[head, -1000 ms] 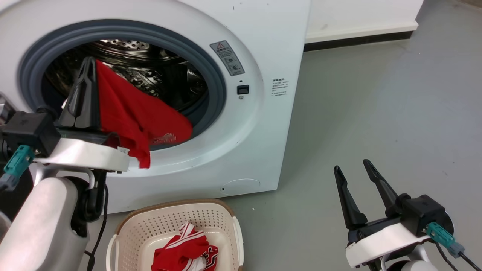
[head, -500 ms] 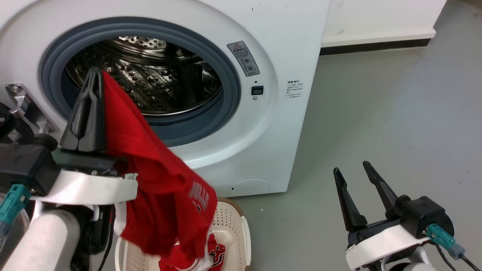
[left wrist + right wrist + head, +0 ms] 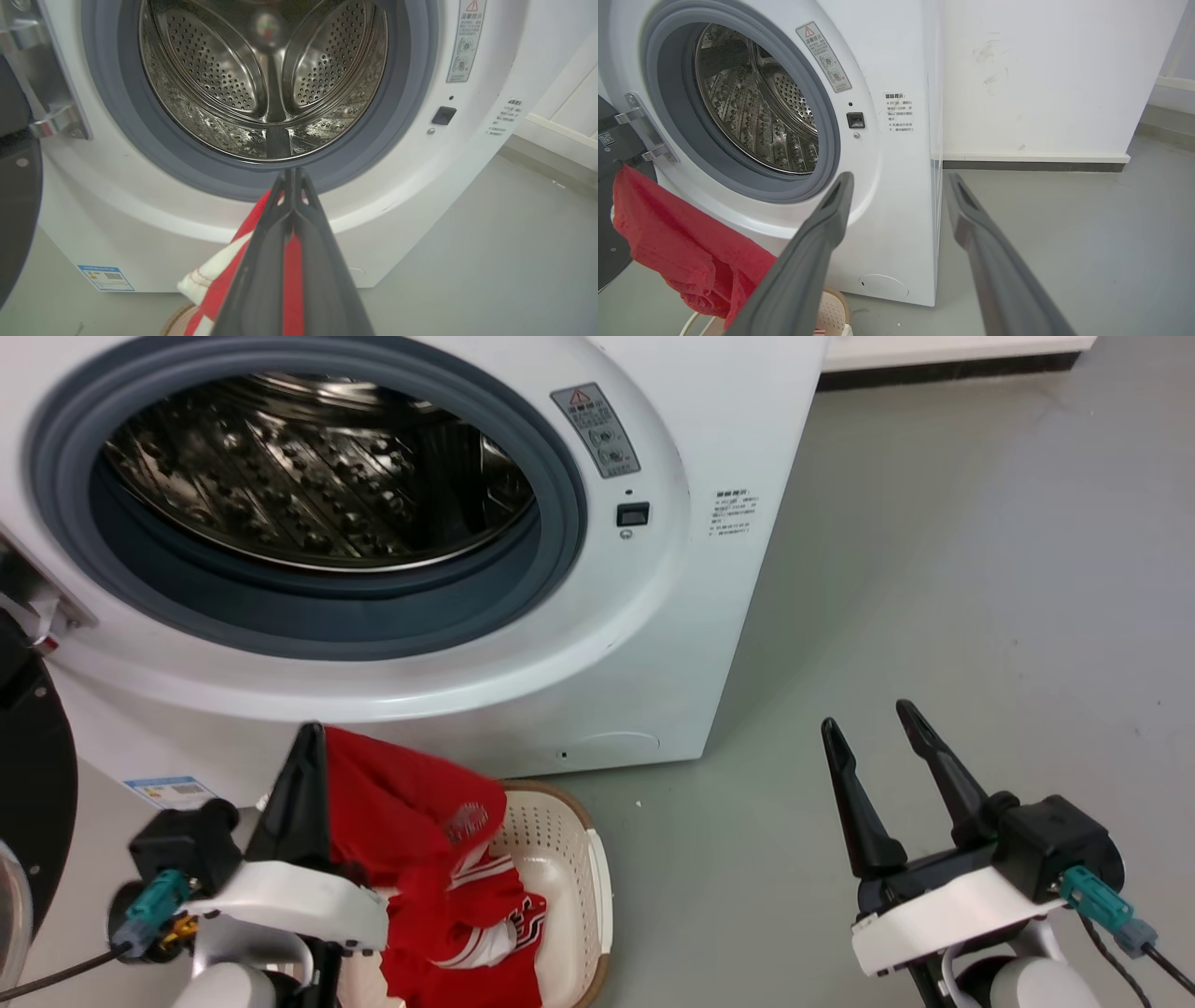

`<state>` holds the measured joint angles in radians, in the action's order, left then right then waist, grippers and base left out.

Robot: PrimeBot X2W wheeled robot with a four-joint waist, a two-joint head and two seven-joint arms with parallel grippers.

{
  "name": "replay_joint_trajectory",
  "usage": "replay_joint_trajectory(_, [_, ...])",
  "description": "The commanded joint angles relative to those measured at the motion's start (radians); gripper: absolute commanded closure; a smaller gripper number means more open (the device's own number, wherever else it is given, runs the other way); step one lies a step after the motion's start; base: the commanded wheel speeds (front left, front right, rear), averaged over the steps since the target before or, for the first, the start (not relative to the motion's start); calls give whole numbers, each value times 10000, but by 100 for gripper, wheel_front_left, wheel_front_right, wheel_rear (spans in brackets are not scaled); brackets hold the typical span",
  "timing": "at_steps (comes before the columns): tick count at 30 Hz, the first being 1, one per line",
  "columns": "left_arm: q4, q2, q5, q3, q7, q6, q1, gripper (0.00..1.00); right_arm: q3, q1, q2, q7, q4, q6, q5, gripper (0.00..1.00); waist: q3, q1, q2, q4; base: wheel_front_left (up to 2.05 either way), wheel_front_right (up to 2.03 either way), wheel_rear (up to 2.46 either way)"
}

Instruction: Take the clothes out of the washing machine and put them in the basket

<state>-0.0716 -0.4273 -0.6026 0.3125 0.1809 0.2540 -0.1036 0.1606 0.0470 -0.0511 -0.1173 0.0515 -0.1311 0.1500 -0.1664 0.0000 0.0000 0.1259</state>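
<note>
Jersey is clear of the drum. A second ago it trailed from the opening; now your left pincer, clamped shut on its upper edge, has brought it down so the tail drapes into the basket, over a second jersey lying inside. Drum looks empty from the head and both wrist views, so this is probably the last piece. Right pincer is idle over the floor, jaws wide, holding nothing. Remaining step, as I judge it: release.
</note>
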Motion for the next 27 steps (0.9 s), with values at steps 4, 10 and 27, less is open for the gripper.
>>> replay_joint_trajectory(4, [1841, 508, -431, 86, 351, -485, -108, 100, 41, 475, 18, -106, -30, 7, 15, 0, -723, 0, 0, 40, 0, 0, 0])
replay_joint_trajectory(10, [3828, 920, -686, -24, 660, -1098, -664, 100, 63, 824, 18, -199, -44, 7, 16, 0, -1359, 0, 0, 118, 0, 0, 0])
replay_joint_trajectory(27, [9245, 1738, -104, -1634, 842, -2353, -3454, 100, 198, 1941, 18, -574, 221, 7, 3, 0, -4199, 0, 0, 816, 0, 0, 0])
